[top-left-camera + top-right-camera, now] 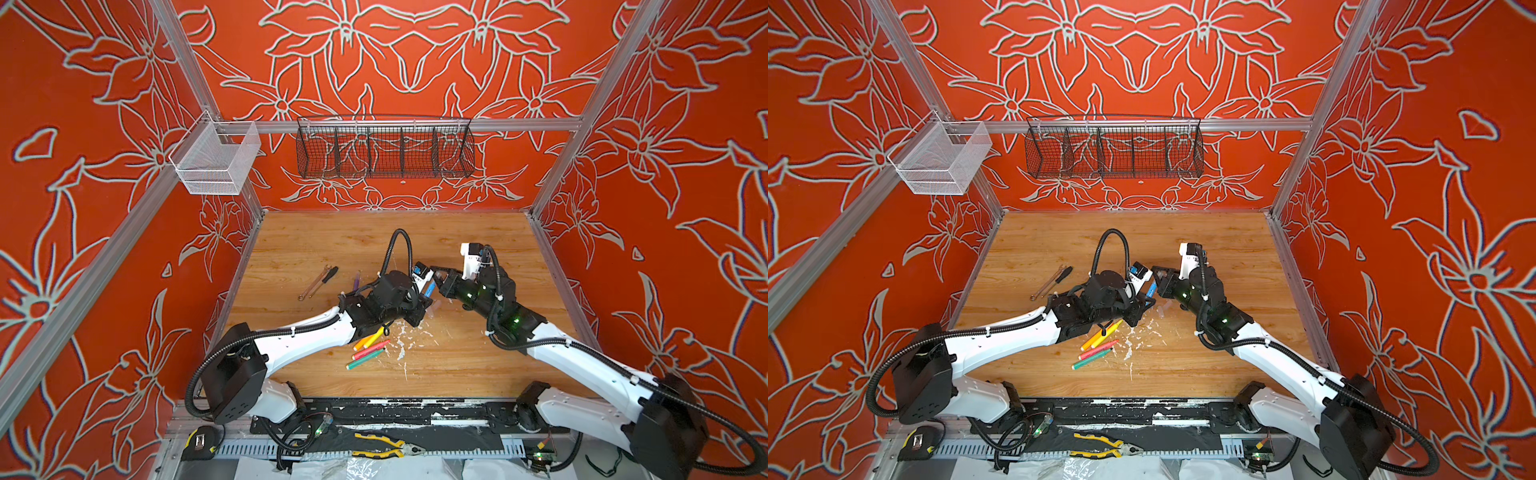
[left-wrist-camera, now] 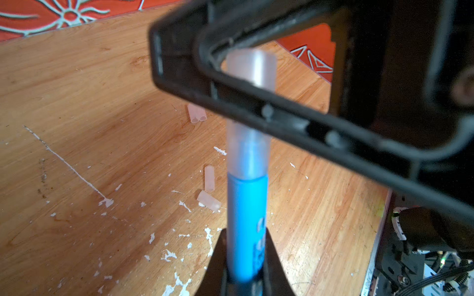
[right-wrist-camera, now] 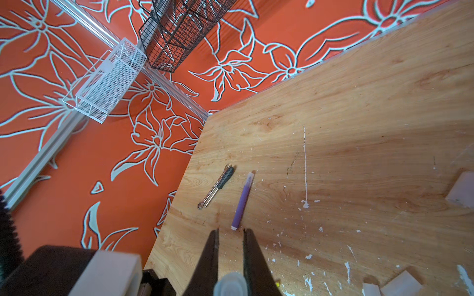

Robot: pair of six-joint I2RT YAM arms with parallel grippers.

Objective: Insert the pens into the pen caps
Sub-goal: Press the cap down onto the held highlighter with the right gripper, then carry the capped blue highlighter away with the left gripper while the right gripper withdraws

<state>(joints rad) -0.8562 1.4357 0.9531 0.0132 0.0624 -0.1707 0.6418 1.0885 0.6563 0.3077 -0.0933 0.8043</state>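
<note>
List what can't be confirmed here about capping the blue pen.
Depth of the blue pen's tip inside the pen cap: left wrist view, blurred, crossed by a finger of the right gripper.
Same pen cap's end, right wrist view: cut off by the bottom edge.
Far end of the yellow pen: both top views, under the left arm.

Both top views look steeply down from high above the near edge. They take in the whole tabletop [image 1: 415,249], both arms and three walls, and share nearly everything, shifted slightly sideways. The left wrist view sits very close behind the left claw [image 2: 246,256], facing along the blue pen [image 2: 247,205]. The right wrist view looks past the right claw [image 3: 231,235] toward a wall corner. Both wrist views show the pen cap [image 3: 229,283].
</note>
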